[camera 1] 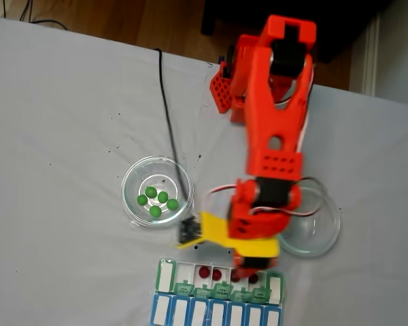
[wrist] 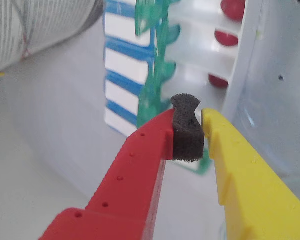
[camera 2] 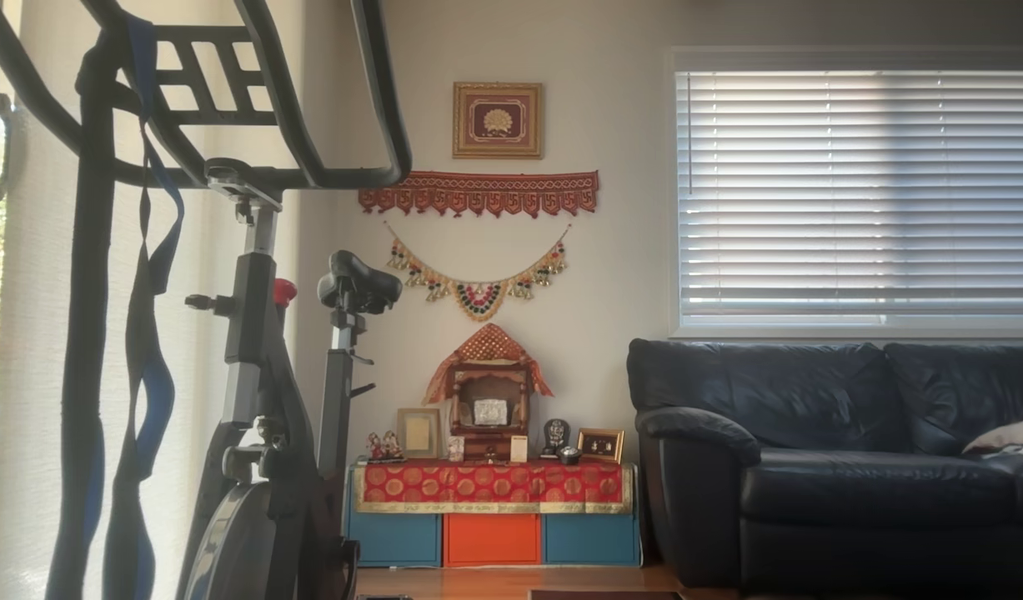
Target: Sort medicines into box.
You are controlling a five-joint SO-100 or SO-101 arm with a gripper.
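The other view shows a room with a dark sofa (camera 2: pixel 836 458), a blinded window (camera 2: pixel 860 196) and an exercise bike (camera 2: pixel 253 350). In the fixed view a white tabletop (camera 1: pixel 61 122) carries the red arm (camera 1: pixel 272 149). The box (camera 1: pixel 221 282) lies at the bottom edge, long axis left to right, some lids open. Green balls (camera 1: pixel 156 200) sit in a glass dish (camera 1: pixel 132 176); red balls (camera 1: pixel 211 273) lie in the box. The jaws (wrist: pixel 202 125) stand narrow, holding nothing, just above the box.
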